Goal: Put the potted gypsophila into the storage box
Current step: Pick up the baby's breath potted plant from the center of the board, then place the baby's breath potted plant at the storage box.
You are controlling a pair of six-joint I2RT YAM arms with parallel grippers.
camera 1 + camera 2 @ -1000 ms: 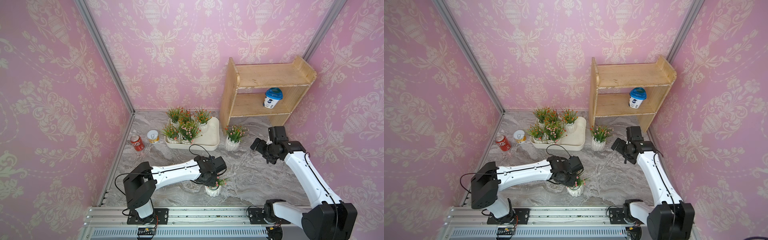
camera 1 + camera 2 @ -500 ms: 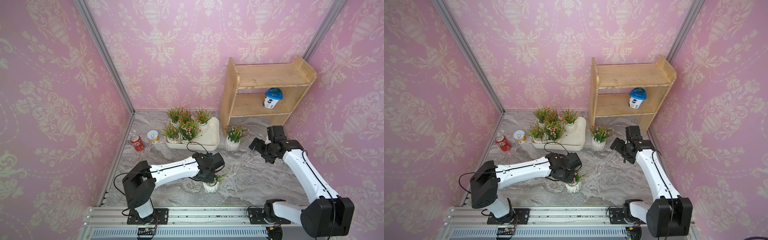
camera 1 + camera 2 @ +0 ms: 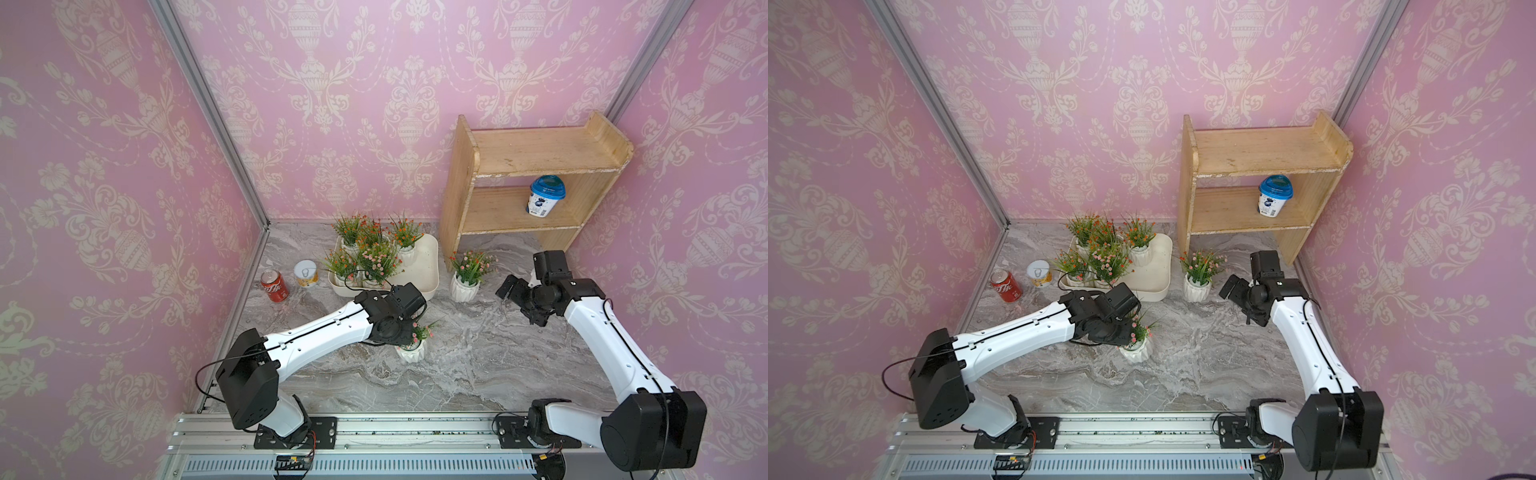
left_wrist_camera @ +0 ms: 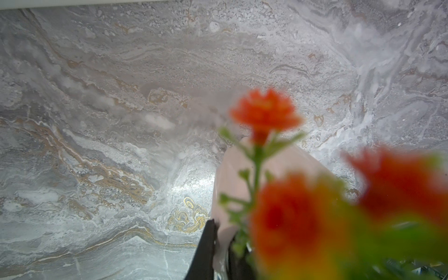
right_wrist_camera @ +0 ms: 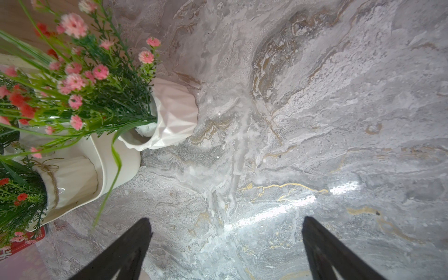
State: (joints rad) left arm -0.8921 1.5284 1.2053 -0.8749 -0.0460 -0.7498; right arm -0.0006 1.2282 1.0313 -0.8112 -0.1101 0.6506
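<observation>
Left fingers: clenched on the rim of the gypsophila pot. You see one dark finger outside the white wall. The other is barely made out among the stems. Red-orange blooms blur across the left wrist lens.

In both top views the gypsophila pot sits upright under your left wrist, over open counter. It is near the front edge of the box but outside it. You cannot tell whether its base is clear of the counter.

Right fingers: spread wide with nothing between them, only bare marble below. They hover off the shelf's foot, well apart from your left arm.

Second pot: ribbed white with pink blooms. It stands on the counter between the box and your right fingers, just beside the box wall. The fingers do not touch it.

Box: cream, with rounded corners, toward the back of the counter and left of the shelf. Several flowering pots crowd its left side.

Left of the box, a pull-tab tin sits just beside it. A red cola can comes next, near the wall.

Shelf: wooden, in the back right corner. A blue-lidded cup stands on its middle board.
</observation>
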